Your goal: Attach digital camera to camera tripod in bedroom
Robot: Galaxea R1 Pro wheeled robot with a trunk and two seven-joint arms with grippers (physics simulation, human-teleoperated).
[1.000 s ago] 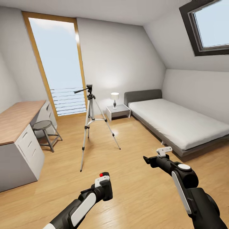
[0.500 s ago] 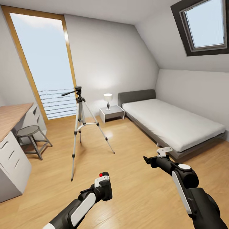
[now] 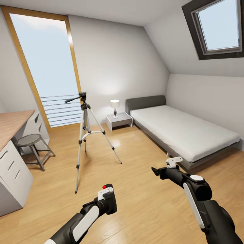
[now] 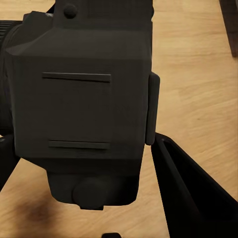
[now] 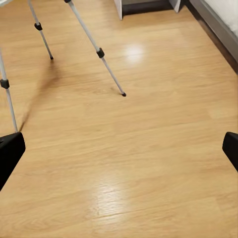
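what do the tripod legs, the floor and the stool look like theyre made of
Camera tripod legs: silver, probably metal, with a pale sheen and black joints. Floor: light wood planks, glossy, since grain lines and bright reflections show in the right wrist view. Stool: grey, likely matte metal with thin legs.

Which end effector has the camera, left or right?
The left end effector: the black digital camera sits between its fingers, its red button showing in the head view. The right end effector is open with only bare floor between its fingertips.
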